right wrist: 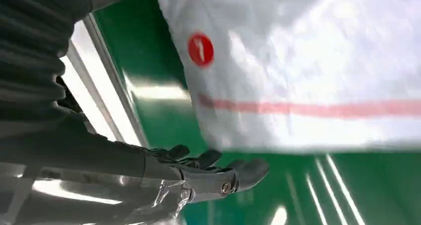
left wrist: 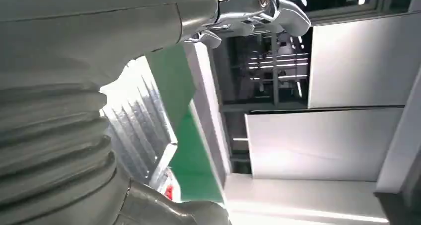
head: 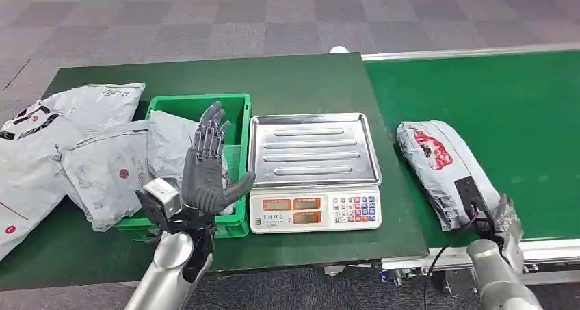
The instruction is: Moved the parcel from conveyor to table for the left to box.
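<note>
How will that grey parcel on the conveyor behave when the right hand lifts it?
The grey parcel is a bulging, wrinkled poly bag, so it will probably sag. Its glossy film may slip in the right hand. It won't roll.

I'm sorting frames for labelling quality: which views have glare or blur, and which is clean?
Head view: sharp and evenly lit, with mild sheen on the scale's steel tray. Left wrist view: the tray is blown out by glare, and the left hand is a soft close-up. Right wrist view: the parcel is smeared and overexposed, with light streaks on the green belt.
</note>
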Tool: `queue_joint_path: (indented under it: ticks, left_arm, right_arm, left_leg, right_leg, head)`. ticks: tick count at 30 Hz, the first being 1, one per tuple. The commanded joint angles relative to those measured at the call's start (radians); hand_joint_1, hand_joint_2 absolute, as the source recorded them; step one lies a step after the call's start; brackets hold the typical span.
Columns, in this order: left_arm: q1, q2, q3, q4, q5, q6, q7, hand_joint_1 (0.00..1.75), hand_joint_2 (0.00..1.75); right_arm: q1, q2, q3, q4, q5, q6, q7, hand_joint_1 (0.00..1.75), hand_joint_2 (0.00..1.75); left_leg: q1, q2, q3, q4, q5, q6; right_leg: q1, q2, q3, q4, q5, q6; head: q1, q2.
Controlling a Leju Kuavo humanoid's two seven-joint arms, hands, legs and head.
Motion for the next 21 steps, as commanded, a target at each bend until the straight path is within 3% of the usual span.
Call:
queue_joint_path:
  ticks: [1, 3, 7, 8, 9, 10, 16, 21]
  left_arm:
    - [0.026, 0.040, -0.019, -0.005, -0.032, 0.002, 0.028, 0.00, 1.75]
    - [0.018, 0.035, -0.007, 0.009, -0.041, -0.005, 0.036, 0.00, 1.75]
    - [0.008, 0.021, 0.013, 0.020, -0.052, -0.010, 0.052, 0.00, 1.75]
    - [0.010, 0.021, 0.017, 0.020, -0.059, -0.008, 0.061, 0.00, 1.75]
    - [0.014, 0.021, 0.025, 0.018, -0.064, -0.006, 0.067, 0.00, 1.75]
    - [0.018, 0.020, 0.032, 0.016, -0.065, -0.004, 0.070, 0.00, 1.75]
    - [0.062, 0.025, 0.050, -0.021, -0.076, 0.014, 0.078, 0.00, 1.75]
    - [0.078, 0.031, 0.053, -0.043, -0.080, 0.019, 0.081, 0.00, 1.75]
  right_arm:
    - [-0.043, 0.034, -0.010, 0.099, 0.046, 0.143, 0.041, 0.00, 1.75]
    - [-0.039, 0.039, 0.023, 0.093, 0.071, 0.287, 0.031, 0.00, 1.75]
    - [-0.060, 0.053, 0.099, 0.116, 0.110, 0.419, -0.029, 0.07, 1.75]
    - [-0.059, 0.057, 0.113, 0.113, 0.108, 0.444, -0.043, 0.51, 1.75]
    - [-0.055, 0.063, 0.132, 0.104, 0.104, 0.475, -0.057, 1.50, 1.75]
    - [-0.052, 0.067, 0.144, 0.096, 0.104, 0.482, -0.061, 1.75, 1.75]
    - [-0.051, 0.086, 0.216, 0.019, 0.095, 0.501, -0.104, 1.75, 1.75]
    - [-0.052, 0.091, 0.243, -0.019, 0.080, 0.503, -0.117, 1.75, 1.75]
  left_leg:
    - [0.002, 0.002, 0.005, -0.002, -0.001, -0.001]
    - [0.002, 0.003, 0.006, -0.003, -0.001, -0.001]
    - [0.003, 0.004, 0.006, -0.002, -0.001, -0.001]
    - [0.003, 0.006, 0.005, -0.001, -0.001, -0.001]
    - [0.004, 0.006, 0.006, -0.002, -0.001, -0.001]
    - [0.003, 0.006, 0.006, -0.001, -0.002, -0.001]
    - [0.004, 0.018, 0.009, -0.003, -0.005, -0.004]
    - [0.005, 0.019, 0.013, -0.002, -0.009, -0.006]
  right_leg:
    - [0.002, 0.003, 0.005, -0.003, 0.000, -0.001]
    - [0.002, 0.004, 0.005, -0.004, 0.000, -0.002]
    - [0.003, 0.005, 0.006, -0.004, 0.001, -0.001]
    - [0.003, 0.006, 0.005, -0.003, 0.001, -0.001]
    - [0.003, 0.006, 0.005, -0.004, 0.002, -0.001]
    - [0.003, 0.006, 0.006, -0.002, 0.001, -0.001]
    - [0.006, 0.018, 0.011, -0.005, 0.003, -0.003]
    - [0.008, 0.019, 0.016, -0.003, -0.001, -0.005]
  head:
    - [0.000, 0.000]
    - [0.000, 0.000]
    - [0.000, 0.000]
    - [0.000, 0.000]
    - [0.000, 0.000]
    - [0.000, 0.000]
    - [0.000, 0.000]
    - [0.000, 0.000]
